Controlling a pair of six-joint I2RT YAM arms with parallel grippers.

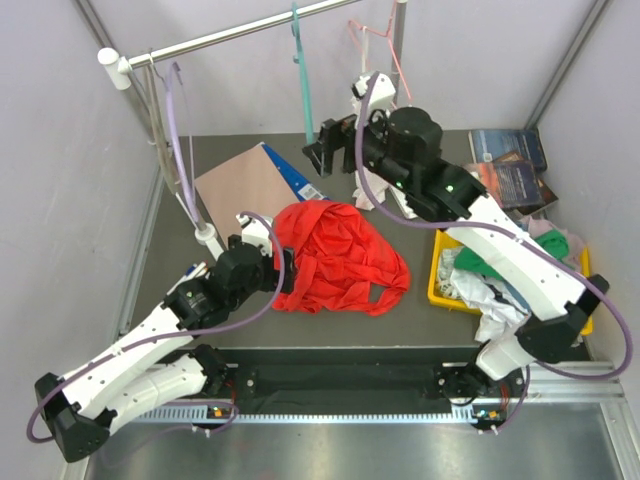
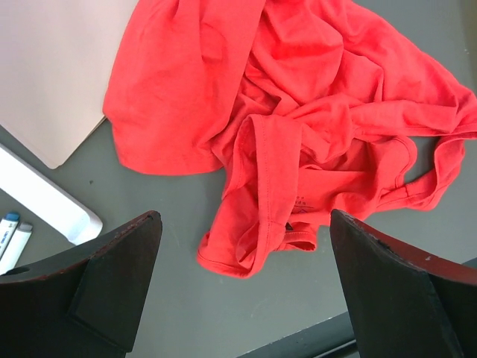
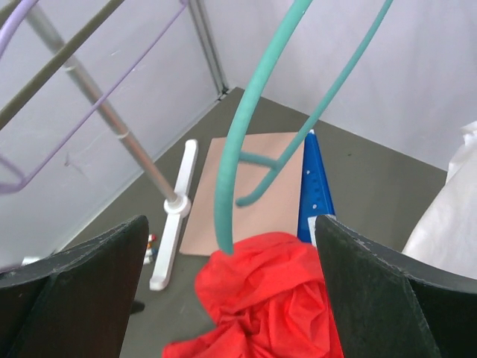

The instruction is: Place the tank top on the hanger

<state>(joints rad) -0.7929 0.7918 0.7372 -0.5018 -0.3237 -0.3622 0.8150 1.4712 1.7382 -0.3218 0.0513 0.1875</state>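
The left arm (image 1: 150,335) crouched low, its left tool (image 2: 244,221) spread wide above the crumpled, soft bright red fabric tank top (image 1: 335,255) on the grey desk (image 1: 420,325). The right arm (image 1: 500,240) reached high, its right tool (image 3: 231,224) gaping near the thin teal plastic hanger (image 3: 240,127).

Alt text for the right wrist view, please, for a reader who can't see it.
A teal hanger hangs close to the camera in the gap between the right gripper's open fingers, not gripped. Below it a red tank top lies crumpled on the grey table, near a tan board and a rack's white foot.
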